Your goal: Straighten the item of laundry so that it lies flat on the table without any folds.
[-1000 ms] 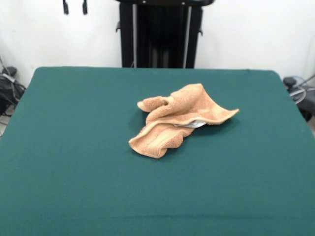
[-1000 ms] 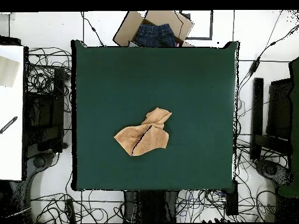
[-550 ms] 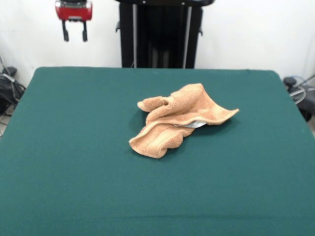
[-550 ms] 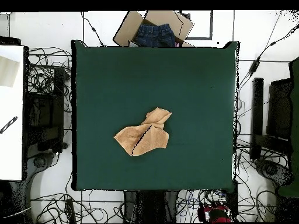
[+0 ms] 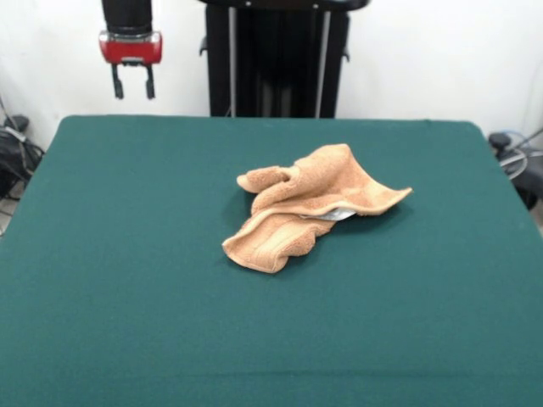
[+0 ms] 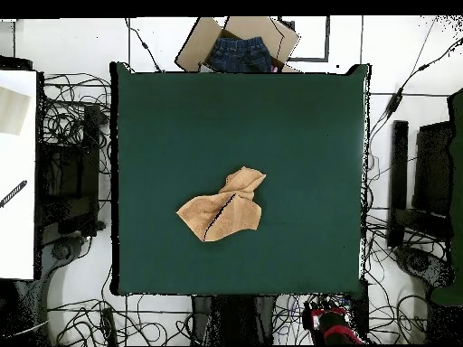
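Here the tan towel (image 5: 310, 206) lies crumpled near the middle of the green worktop (image 5: 127, 280), with bare felt all round it. In the front view it is bunched and folded over itself: one rolled lobe sticks out at its upper left, a flatter corner reaches out to the right and lifts a little off the cloth, and a doubled-over flap with a woven band sits at the lower left. A small white tag (image 5: 338, 214) peeks out from under the fold on the right-hand part. In the overhead view the towel (image 6: 223, 215) shows as an irregular, roughly triangular heap with a dark crease running through it, set slightly below the middle of the worktop (image 6: 298, 135).

The pincer (image 5: 133, 83) hangs in the air above the worktop's far left corner in the front view, well apart from the towel and touching nothing. It sits below a red collar on the black arm, and its two short dark fingers (image 5: 117, 85) point downward with a clear gap between them, so it stands released and empty. In the overhead view the red part of the pincer (image 6: 331, 323) shows just beyond the worktop's bottom edge, toward the right.

Beyond the worktop's top edge in the overhead view, a cardboard box (image 6: 237, 41) holds a piece of blue denim (image 6: 240, 54). Cables (image 6: 77, 117) are strewn over the floor around the worktop.
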You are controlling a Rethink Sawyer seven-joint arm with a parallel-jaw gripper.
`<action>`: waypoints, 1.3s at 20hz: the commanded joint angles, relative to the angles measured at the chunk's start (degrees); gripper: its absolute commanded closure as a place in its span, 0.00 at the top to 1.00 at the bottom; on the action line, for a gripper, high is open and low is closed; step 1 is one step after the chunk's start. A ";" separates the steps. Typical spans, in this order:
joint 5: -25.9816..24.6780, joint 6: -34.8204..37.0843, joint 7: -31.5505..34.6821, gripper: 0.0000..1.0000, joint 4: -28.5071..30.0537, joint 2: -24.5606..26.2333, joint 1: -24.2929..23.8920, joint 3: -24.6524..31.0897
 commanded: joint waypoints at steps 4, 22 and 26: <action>2.46 15.98 24.40 1.00 -5.20 6.34 8.14 0.70; 4.59 22.31 27.11 1.00 -21.22 10.19 26.71 2.80; 4.05 22.83 25.12 1.00 -27.61 10.32 31.00 1.50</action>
